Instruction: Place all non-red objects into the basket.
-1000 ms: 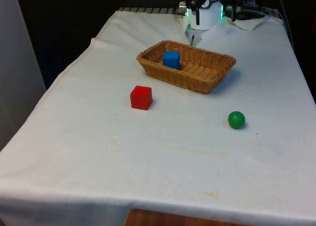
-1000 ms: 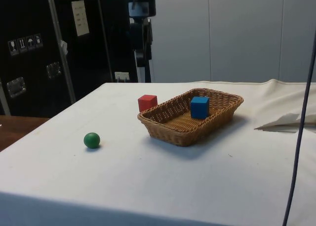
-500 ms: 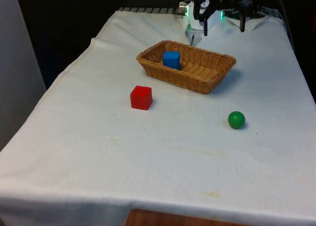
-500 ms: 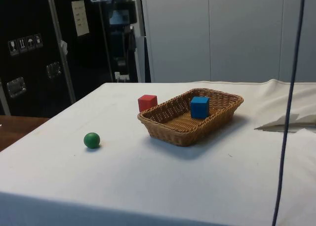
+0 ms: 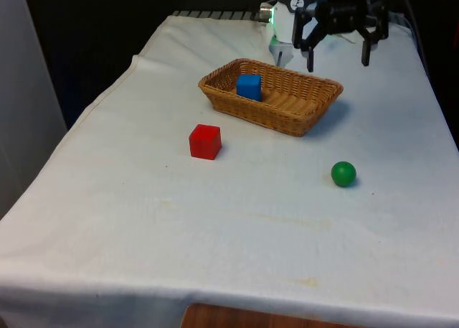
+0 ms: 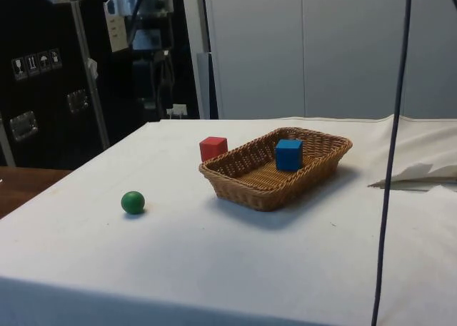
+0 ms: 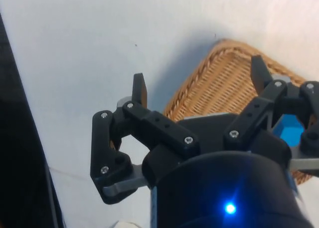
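1. Front view: gripper [image 5: 337, 52] hangs high above the table's far end, over the basket's [image 5: 313, 118] corner nearest the front view's right edge. Fingers spread wide, nothing between them. Blue cube [image 5: 249, 87] already lies inside the wicker basket, at its end toward the front view's left. Red cube [image 5: 205, 141] sits on the cloth just beside the basket's near long wall; it stays put. Green ball [image 5: 343, 174] rests alone near the table's edge on the front view's right, well apart from the basket: the one non-red thing left out.

2. Side view: ball [image 6: 133, 202] sits on open cloth toward the table's near edge, basket [image 6: 246, 187] and red cube [image 6: 213, 148] clear of it. Nothing obstructs a straight descent.

3. Wrist view: open fingers [image 7: 140, 90] frame the basket's rim [image 7: 194, 85] and bare cloth; a patch of blue cube [image 7: 289, 129] shows past them.

4. Judgement for the step in hand, fetching the ball: travel over the cloth, centre the jaws on the ball before descending, and come down vertically. It will likely roll if one finger touches first, so close symmetrically across its widest part and low, then lift clear of the basket wall.
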Robot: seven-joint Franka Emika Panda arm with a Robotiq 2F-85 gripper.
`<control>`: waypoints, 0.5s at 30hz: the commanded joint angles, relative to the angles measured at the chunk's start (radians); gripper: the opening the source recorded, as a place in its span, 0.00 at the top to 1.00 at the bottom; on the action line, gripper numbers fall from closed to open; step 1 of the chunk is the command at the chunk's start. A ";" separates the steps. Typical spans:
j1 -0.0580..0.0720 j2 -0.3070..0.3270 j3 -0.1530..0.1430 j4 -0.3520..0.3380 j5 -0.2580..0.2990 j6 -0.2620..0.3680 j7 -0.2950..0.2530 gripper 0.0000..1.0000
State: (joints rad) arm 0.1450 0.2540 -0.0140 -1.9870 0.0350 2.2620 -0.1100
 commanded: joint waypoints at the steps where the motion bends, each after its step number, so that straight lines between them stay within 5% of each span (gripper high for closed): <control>1: 0.003 0.016 0.001 0.014 -0.001 0.012 0.008 0.00; 15: 0.006 0.116 0.023 0.096 0.000 0.061 0.022 0.00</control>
State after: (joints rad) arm 0.1490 0.3720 0.0090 -1.8880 0.0350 2.3210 -0.0920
